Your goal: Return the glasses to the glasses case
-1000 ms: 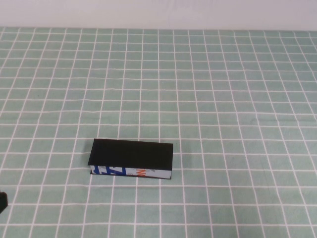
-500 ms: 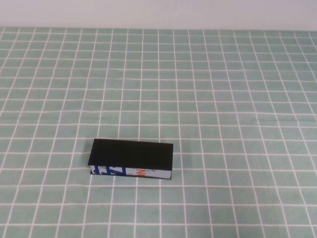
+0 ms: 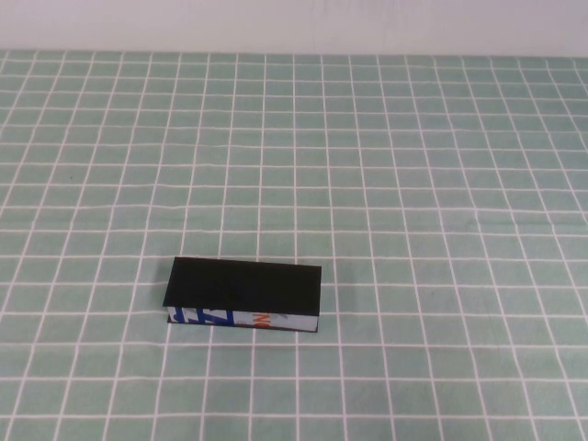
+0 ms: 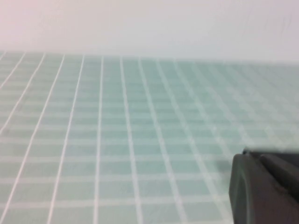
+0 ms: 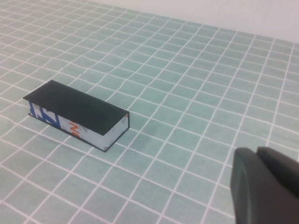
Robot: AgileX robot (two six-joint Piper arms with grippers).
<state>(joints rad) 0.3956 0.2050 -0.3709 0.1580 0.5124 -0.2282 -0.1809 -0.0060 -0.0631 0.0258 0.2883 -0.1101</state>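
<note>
The glasses case [image 3: 243,287] is a black rectangular box with a white front edge bearing blue and orange print. It lies shut on the green checked cloth, left of centre and towards the near side. It also shows in the right wrist view [image 5: 77,112]. The glasses are hidden or out of view. Neither gripper shows in the high view. My left gripper [image 4: 267,189] shows only as dark fingers pressed together above bare cloth. My right gripper [image 5: 267,186] is shut and empty, well apart from the case.
The green cloth with white grid lines [image 3: 423,202] covers the whole table. A white wall [image 3: 294,23] runs along the far edge. Nothing else stands on the cloth.
One second ago a dark tip of my left gripper showed at the high view's lower left edge. It has drawn back out of that view. The case has not moved.
</note>
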